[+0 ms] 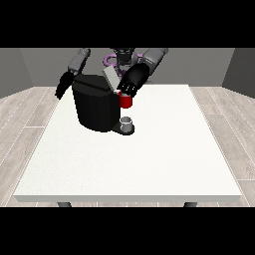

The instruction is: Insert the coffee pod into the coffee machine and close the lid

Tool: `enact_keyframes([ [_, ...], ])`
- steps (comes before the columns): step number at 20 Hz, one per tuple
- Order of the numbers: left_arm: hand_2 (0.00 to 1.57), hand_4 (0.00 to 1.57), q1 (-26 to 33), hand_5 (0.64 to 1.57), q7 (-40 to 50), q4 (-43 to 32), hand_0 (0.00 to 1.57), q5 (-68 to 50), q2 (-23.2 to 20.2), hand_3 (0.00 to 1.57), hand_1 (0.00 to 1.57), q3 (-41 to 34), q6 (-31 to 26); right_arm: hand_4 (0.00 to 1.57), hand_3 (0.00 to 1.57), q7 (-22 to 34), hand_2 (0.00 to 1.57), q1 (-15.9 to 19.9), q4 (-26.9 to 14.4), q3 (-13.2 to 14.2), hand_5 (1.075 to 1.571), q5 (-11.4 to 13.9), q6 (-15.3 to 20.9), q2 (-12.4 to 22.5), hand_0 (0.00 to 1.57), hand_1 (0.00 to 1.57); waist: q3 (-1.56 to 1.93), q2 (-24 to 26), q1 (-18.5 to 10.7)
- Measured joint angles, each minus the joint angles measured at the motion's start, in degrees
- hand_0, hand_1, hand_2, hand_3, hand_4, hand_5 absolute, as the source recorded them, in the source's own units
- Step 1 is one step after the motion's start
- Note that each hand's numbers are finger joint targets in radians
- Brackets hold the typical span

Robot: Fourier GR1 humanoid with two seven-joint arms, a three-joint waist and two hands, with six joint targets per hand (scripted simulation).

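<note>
Your hand at the view's right (130,87) hovers above the coffee machine (94,107), fingers unreadable; seat the pod next

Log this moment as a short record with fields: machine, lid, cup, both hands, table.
machine: black coffee machine on the white table, towards the far left part
lid: grey lid tilted up, open
red thing at the machine: under the hand at the view's right
cup: small grey cup on the machine's base
hand at view's right: at the machine's top, over the red thing
hand at view's left: hangs beside the machine, touching nothing
</note>
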State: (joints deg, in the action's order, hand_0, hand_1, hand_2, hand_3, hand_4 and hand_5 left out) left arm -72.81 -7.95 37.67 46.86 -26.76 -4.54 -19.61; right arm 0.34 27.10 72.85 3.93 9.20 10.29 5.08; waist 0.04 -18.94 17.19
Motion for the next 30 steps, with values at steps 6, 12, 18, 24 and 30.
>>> enact_keyframes([
  [6,1.14,0.00,0.7,1.571,-1.3,-1.1,1.12,1.4,-0.4,0.98,1.12,0.4,1.7,0.00,0.00,0.6,0.00,0.0,1.1,-0.5,1.571,0.2,-0.1,0.0,0.00,0.00,0.01,-0.5,0.7],
  [12,1.21,0.00,0.5,1.571,-2.8,-1.5,1.25,1.1,-0.5,0.96,1.25,-0.9,3.8,0.00,0.00,1.7,0.00,0.3,2.0,-1.0,1.571,0.6,0.7,-0.8,0.00,0.00,0.02,-1.0,1.2],
  [18,1.21,0.00,-0.5,1.571,-4.5,-1.5,1.23,1.2,-1.3,0.97,1.23,-1.6,4.5,0.00,0.00,1.3,0.00,0.9,2.0,-1.3,1.571,0.9,0.9,-1.1,0.00,0.00,0.00,-2.3,1.5],
  [24,1.05,0.00,-1.0,1.571,-6.4,-0.9,1.04,2.4,-2.5,0.74,1.04,-1.1,5.5,0.07,0.00,0.9,0.00,1.5,1.3,-1.0,1.571,1.4,0.8,-0.2,0.00,0.00,0.00,-3.5,1.7],
  [30,0.69,0.00,-1.1,1.571,-9.1,-1.1,0.00,4.0,-4.4,0.55,0.00,-0.6,7.0,0.16,0.00,1.7,0.00,1.7,2.4,-1.9,1.571,2.2,1.0,-0.6,0.00,0.00,0.03,-4.4,2.3],
])
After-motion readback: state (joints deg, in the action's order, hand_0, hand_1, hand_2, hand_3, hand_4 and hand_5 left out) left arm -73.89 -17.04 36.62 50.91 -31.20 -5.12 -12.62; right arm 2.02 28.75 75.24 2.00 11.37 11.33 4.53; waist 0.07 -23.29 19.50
